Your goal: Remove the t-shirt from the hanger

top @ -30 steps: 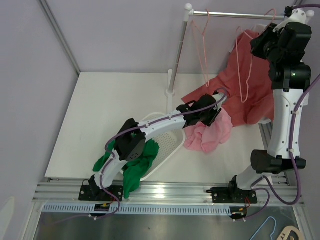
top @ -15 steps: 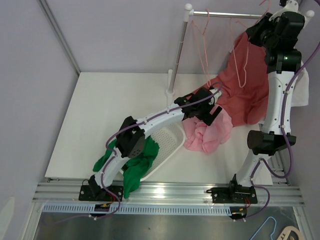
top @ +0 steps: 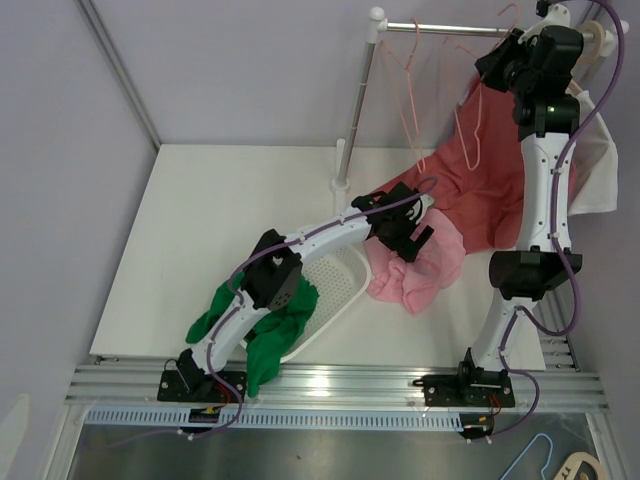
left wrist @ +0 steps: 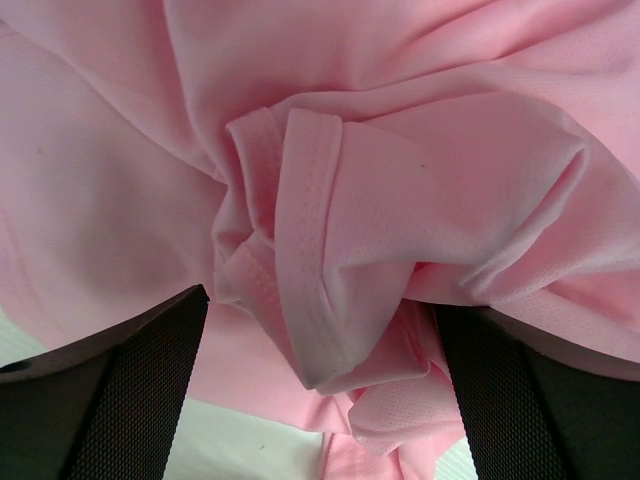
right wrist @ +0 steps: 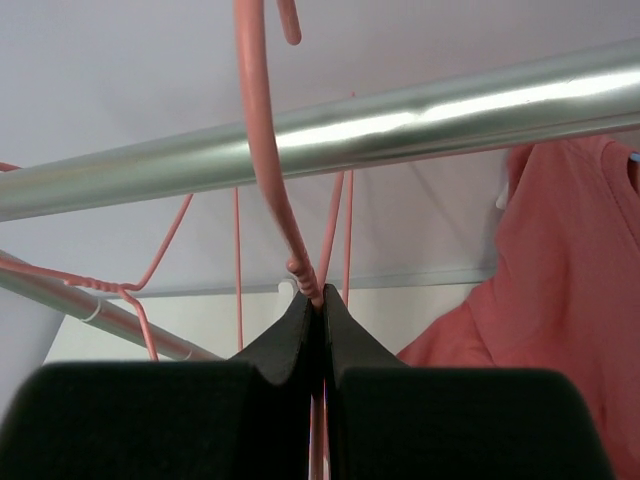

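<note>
Top view, red t-shirt: It hangs on a blue hanger up by the rail. Its bottom end lies on the table.
Top view, right gripper: It is up high, at the top of an empty pink hanger, close to the rail.
Top view, left gripper: It is low down over a pink cloth. The cloth lies on the table, touching the red shirt's bottom edge.
Top view, other things: A spare hanger hangs on the rail. A white basket holds a green cloth. A white cloth hangs at the far right.
Left wrist view, left gripper: Its jaws are wide apart. A folded bump of the pink cloth sits between them, not squeezed as far as I can tell.
Right wrist view, right gripper: Its fingers are pinched tight on the pink hanger's thin wire neck, just under the hook. The hook goes up across the rail. I cannot tell if it rests on it.
Right wrist view, red t-shirt: It hangs just beside the fingers, on the right.
How the shirt will handle: It looks soft, light and floppy. It should slide off the wire, but the neck hole may catch.
Where to hold: Best at a shoulder or the collar, pulling sideways off one hanger end.
In the way: The spare hanger wires are near and could tangle. The pink cloth crowds the hem.
</note>
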